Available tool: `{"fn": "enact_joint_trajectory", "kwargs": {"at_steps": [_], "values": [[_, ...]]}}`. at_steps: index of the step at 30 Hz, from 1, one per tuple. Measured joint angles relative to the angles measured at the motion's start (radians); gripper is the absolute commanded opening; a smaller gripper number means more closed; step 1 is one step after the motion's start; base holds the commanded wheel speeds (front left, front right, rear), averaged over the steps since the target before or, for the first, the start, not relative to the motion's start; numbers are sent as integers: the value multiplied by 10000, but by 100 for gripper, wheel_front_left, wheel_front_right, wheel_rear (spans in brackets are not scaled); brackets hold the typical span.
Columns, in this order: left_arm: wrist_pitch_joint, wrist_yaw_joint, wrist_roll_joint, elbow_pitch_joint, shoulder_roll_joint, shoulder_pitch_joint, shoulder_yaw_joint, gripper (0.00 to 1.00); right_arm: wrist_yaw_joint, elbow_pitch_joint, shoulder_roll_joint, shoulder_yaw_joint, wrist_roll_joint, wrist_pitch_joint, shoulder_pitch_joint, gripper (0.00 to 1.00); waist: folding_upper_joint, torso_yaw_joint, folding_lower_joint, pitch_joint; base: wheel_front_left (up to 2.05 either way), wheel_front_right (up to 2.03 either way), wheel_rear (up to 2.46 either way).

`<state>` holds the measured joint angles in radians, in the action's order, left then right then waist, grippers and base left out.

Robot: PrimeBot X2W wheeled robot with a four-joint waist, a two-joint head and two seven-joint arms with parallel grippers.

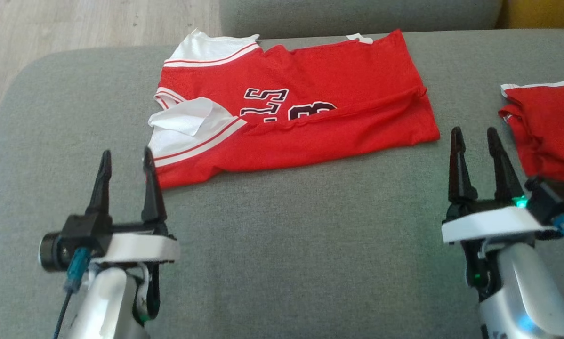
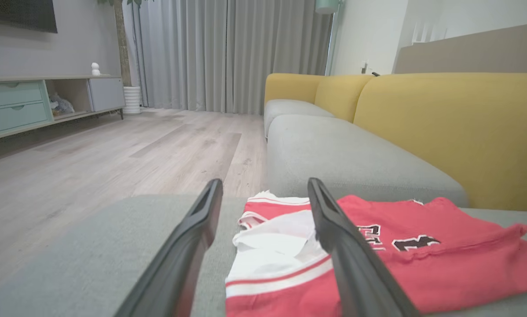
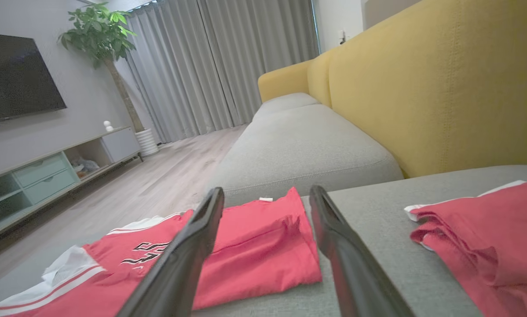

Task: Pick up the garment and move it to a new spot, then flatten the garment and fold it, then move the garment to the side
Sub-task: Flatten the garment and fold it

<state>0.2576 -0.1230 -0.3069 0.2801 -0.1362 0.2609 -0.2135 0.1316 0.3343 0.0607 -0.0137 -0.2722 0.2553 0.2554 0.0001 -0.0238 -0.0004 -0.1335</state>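
red-and-white garment (image 1: 310,94), grey sofa (image 1: 286,245)

Red jersey (image 1: 310,84) on grey cushion (image 1: 282,226), left hand (image 1: 127,152) and right hand (image 1: 474,130) spread, empty

2 red garments (image 1: 319,89) (image 1: 552,132), 1 sofa (image 1: 310,235)
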Motion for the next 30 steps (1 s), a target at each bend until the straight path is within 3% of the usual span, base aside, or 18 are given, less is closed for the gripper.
{"fn": "enact_joint_trajectory", "kwargs": {"at_steps": [4,11,21,29,30], "values": [[-2,299,188,157,82,-256,313,100,0,-303,-65,-121,-23,0,-268,100,0,97,3,-98,0,0,0],[-10,527,282,1791,90,278,487,100,0,-589,-79,-454,-86,0,-179,100,0,337,4,-701,0,0,0],[-965,489,280,4412,-251,1982,568,100,0,-617,-81,-928,-196,0,292,100,-1,869,6,-1672,0,0,0],[-1661,278,240,5265,-357,2633,554,100,0,-616,-81,-1034,-291,0,291,100,0,1000,3,-1734,0,0,0],[-1766,359,240,5317,-357,2689,522,67,0,-614,-81,-1032,-301,0,291,100,0,988,3,-1712,0,0,0]]}}
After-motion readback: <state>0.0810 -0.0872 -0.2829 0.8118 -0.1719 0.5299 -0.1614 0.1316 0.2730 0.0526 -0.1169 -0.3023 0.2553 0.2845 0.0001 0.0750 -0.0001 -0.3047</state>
